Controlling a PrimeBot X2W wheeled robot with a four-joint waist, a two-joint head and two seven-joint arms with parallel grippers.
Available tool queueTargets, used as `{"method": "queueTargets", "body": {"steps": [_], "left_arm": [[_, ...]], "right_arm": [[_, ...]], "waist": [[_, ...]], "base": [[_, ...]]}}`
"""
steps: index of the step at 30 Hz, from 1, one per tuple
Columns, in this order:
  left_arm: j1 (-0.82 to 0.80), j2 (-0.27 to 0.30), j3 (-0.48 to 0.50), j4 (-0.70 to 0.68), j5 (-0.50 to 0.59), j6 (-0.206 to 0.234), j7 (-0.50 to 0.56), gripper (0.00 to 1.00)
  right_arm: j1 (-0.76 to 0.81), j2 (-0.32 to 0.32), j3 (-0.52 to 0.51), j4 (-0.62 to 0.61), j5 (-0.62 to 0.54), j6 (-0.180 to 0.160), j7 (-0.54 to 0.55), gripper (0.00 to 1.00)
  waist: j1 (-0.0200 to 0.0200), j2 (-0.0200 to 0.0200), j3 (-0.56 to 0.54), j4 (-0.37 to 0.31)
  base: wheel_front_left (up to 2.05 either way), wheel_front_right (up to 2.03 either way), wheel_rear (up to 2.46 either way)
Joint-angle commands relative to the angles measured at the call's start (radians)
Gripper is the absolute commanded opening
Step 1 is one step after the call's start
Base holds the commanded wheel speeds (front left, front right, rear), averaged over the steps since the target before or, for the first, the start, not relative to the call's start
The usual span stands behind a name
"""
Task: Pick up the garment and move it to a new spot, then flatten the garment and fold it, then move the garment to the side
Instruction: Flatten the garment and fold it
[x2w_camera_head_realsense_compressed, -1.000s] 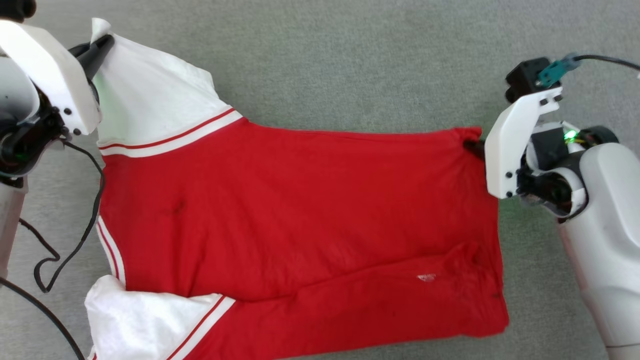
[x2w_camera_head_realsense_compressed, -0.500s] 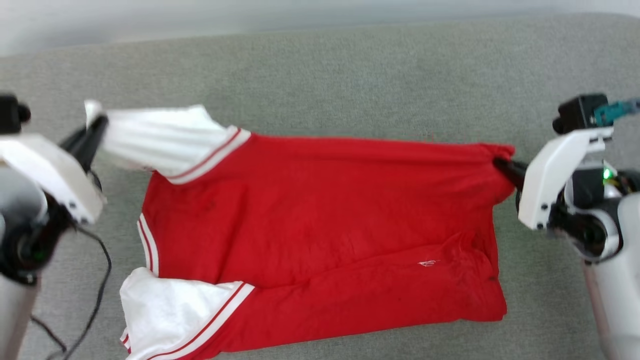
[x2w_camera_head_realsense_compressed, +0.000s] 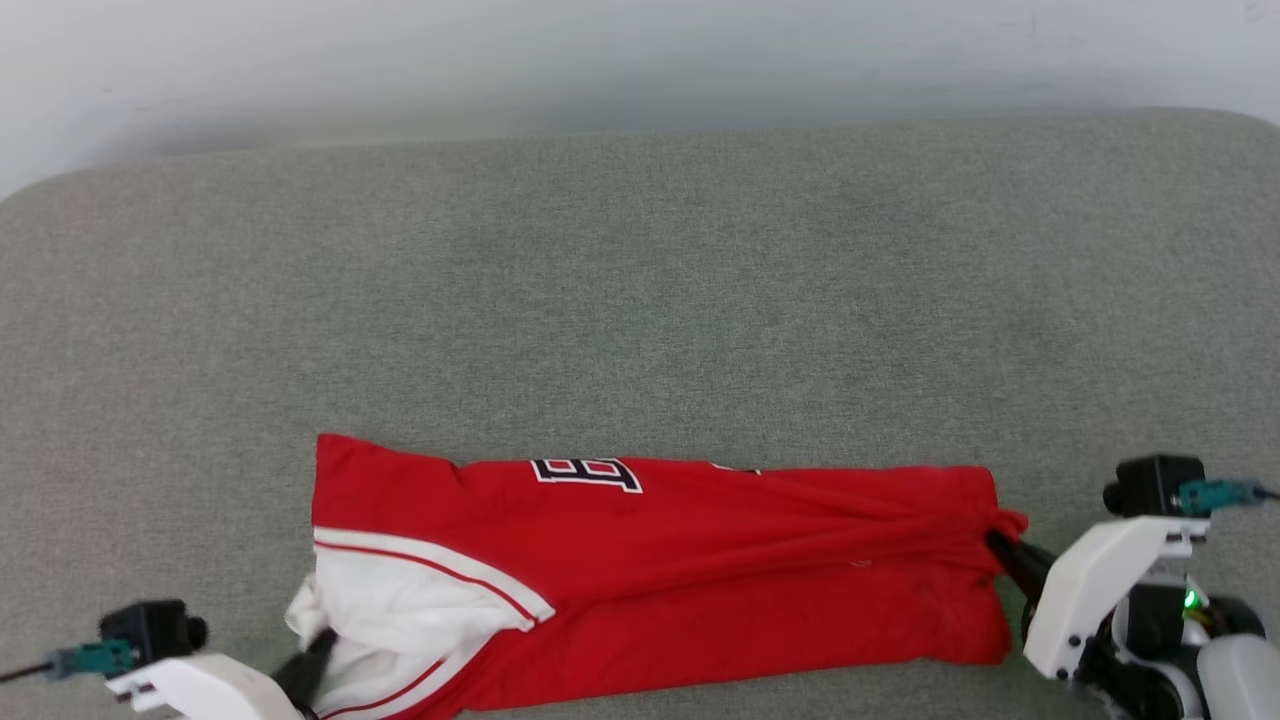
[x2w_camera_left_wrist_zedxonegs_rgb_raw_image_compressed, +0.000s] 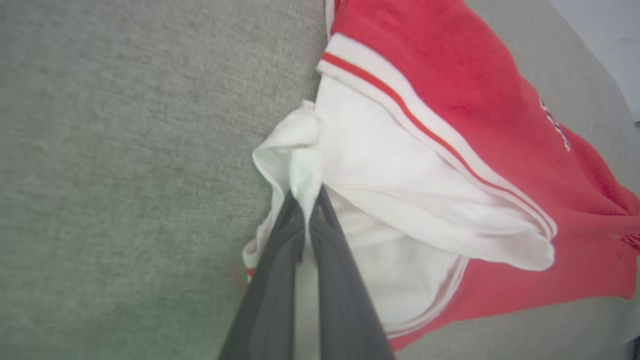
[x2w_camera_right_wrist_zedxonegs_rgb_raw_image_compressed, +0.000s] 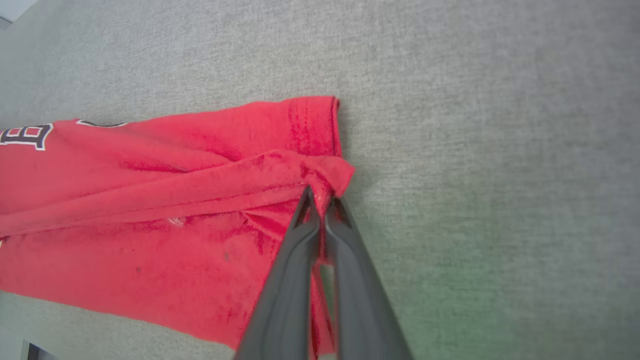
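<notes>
left hand (x2w_camera_head_realsense_compressed: 322, 642): clamped tight on white sleeve (x2w_camera_left_wrist_zedxonegs_rgb_raw_image_compressed: 390, 200) edge | right hand (x2w_camera_head_realsense_compressed: 1000, 545): clamped tight on bunched red hem corner (x2w_camera_right_wrist_zedxonegs_rgb_raw_image_compressed: 335, 172) | garment (x2w_camera_head_realsense_compressed: 700, 580): folded lengthwise, lying on grey desk (x2w_camera_head_realsense_compressed: 640, 300), stretched between both hands, lettering along the edge beyond the fingertips

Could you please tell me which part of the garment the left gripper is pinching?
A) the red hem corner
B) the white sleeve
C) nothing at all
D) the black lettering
B: in the left wrist view the left gripper is shut on a bunched fold of the white sleeve of the garment.
</notes>
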Motion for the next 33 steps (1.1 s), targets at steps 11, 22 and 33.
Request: {"method": "queueTargets", "body": {"steps": [11,22,33], "left_arm": [[-0.026,-0.039,-0.025,0.033,0.090,-0.042,-0.141,1.00],[-0.063,-0.046,-0.023,-0.104,0.296,0.077,-0.346,1.00],[-0.099,-0.088,-0.026,-0.256,0.495,0.144,-0.413,1.00]], "right_arm": [[0.130,0.024,-0.015,-0.055,-0.011,-0.001,-0.163,1.00],[0.162,-0.029,-0.148,-0.282,-0.041,-0.001,0.009,1.00],[0.148,-0.032,-0.194,-0.355,-0.064,-0.001,0.277,1.00]], "waist": [[0.0001,0.0000,-0.044,0.006],[0.0001,0.0000,-0.103,0.012],[0.0001,0.0000,-0.050,0.093]], "base": [[0.00,0.00,0.00],[0.00,0.00,0.00],[0.00,0.00,0.00]]}}
